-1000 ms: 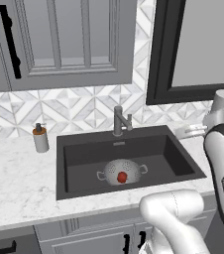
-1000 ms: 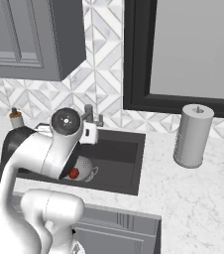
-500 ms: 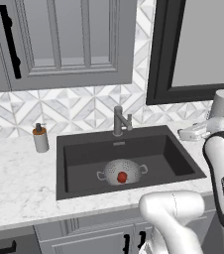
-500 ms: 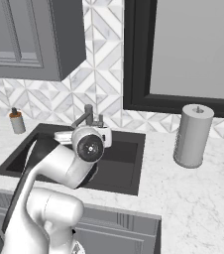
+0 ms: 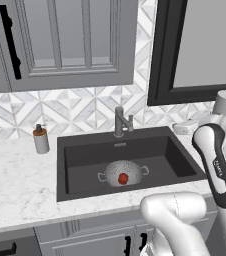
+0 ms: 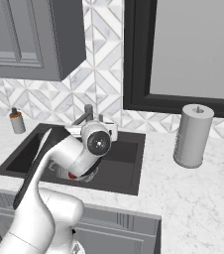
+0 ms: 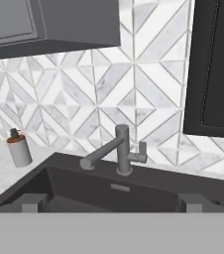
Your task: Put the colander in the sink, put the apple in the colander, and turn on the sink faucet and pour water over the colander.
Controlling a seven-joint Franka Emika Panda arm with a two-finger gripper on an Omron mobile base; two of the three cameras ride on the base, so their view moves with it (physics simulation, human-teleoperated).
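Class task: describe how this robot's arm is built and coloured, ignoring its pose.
The arm is made of glossy white rounded segments with dark charcoal joints. One dark band carries small white lettering. A round dark cap with a small bright centre closes one joint. No cables show.

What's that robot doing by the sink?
It is getting ready to wash an apple. The colander already sits in the dark sink, and the red apple is inside it. Now the white arm's tool is up near the sink's back edge, looking straight at the faucet. Its tips stand apart and hold nothing. No water is running, so turning on the faucet is probably next. A soap dispenser stands on the counter to the left.
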